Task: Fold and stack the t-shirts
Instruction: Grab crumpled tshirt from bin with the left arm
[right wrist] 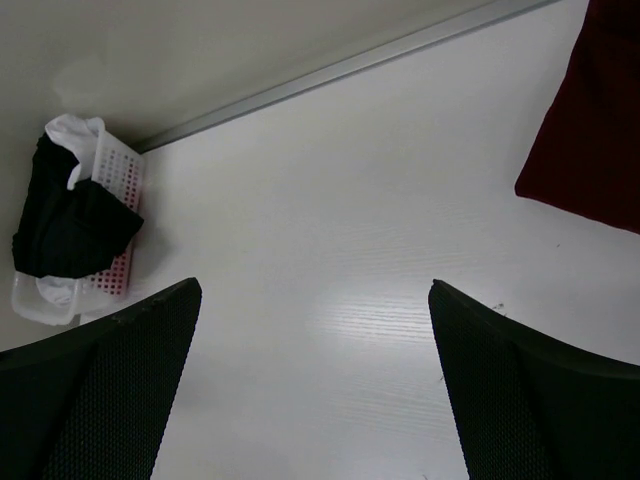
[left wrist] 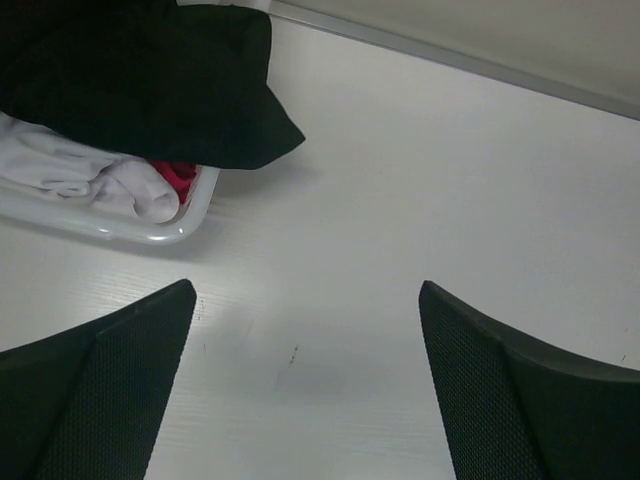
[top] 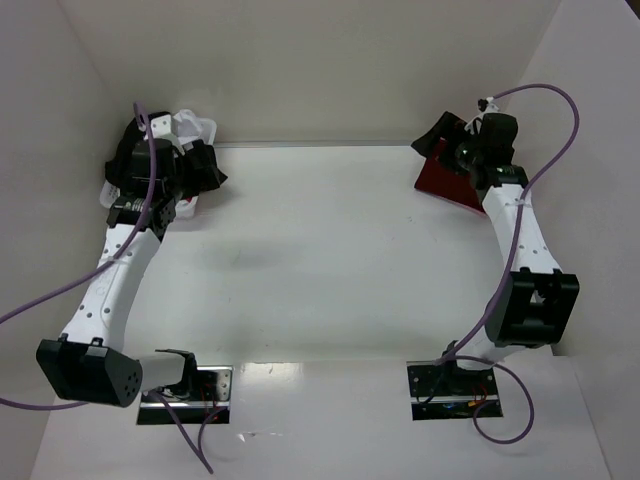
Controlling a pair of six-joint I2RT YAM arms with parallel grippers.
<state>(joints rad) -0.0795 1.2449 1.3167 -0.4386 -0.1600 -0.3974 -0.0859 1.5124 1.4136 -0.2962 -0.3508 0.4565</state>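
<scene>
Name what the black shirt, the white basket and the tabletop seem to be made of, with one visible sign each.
The black shirt looks like soft matte cloth: it drapes limply over the basket edge. The basket is probably plastic, glossy white, with a smooth moulded rim and a lattice wall. The tabletop is hard and white, perhaps laminate, showing faint grain lines and a soft sheen.

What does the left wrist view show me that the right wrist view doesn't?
Only the left wrist view: a close look into the basket, with white cloth and a bit of red cloth under the black t-shirt, plus the open left pincer. Only the right wrist view: the dark red t-shirt lying on the table at the right edge, plus the open right pincer. Both: the basket with the black t-shirt draped over its rim, bare white table, and a pincer holding nothing.
</scene>
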